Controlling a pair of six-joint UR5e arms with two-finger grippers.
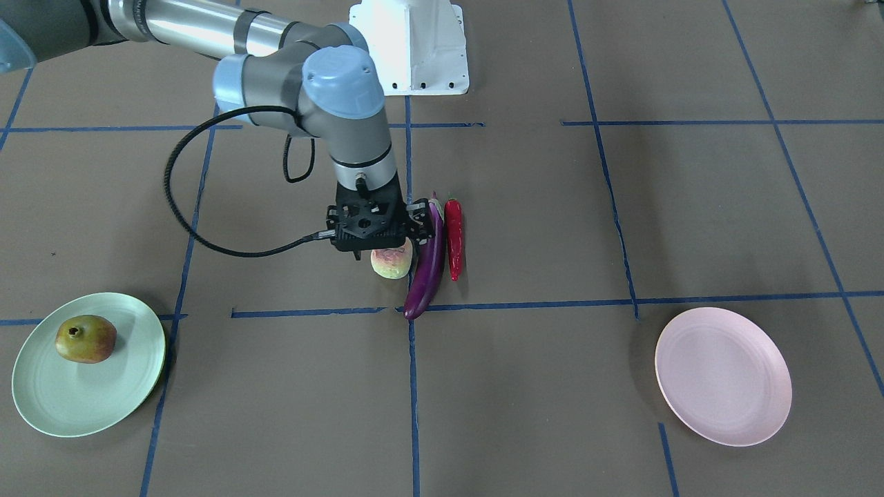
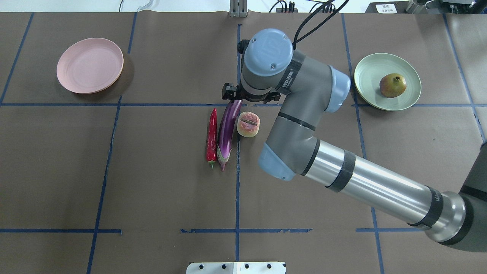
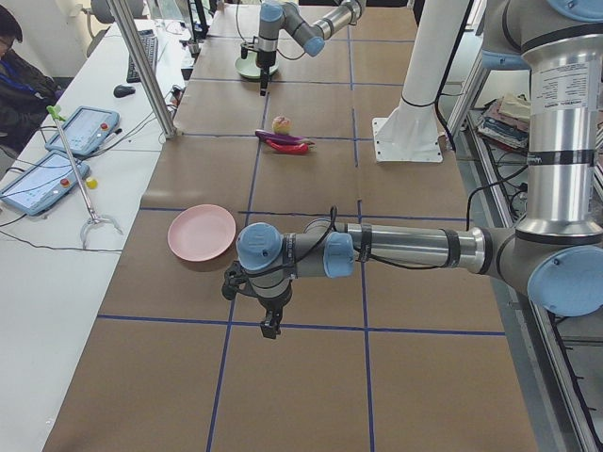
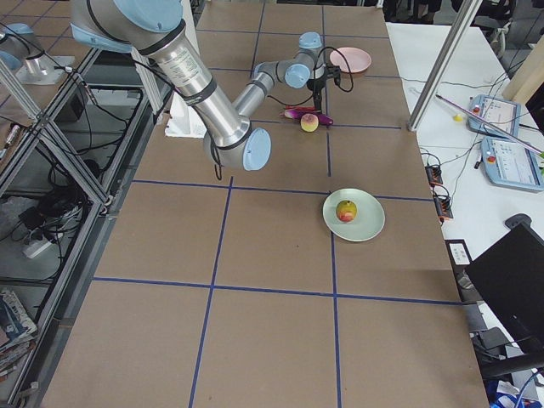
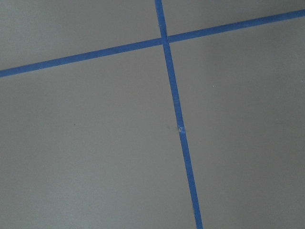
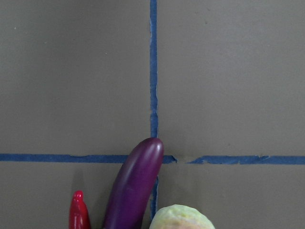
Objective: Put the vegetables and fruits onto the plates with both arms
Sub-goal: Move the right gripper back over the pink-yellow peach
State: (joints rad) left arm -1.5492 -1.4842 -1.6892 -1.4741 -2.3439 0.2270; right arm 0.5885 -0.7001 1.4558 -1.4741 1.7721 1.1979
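- Black two-finger right end effector [image 1: 366, 243] pointing down, just above fist-sized pink-yellow peach [image 1: 392, 265] on brown tabletop [image 1: 552, 414]; fingers wide open, not touching it.
- Just beside peach, long glossy purple eggplant [image 1: 428, 266], then slim red chili pepper [image 1: 454, 238].
- Round green-yellow-red pomegranate [image 1: 85, 339] on pale mint green plate [image 1: 76, 407].
- Left end effector [image 3: 270, 328] low over tabletop near pale pink plate [image 1: 723, 376]; fingers wide open.
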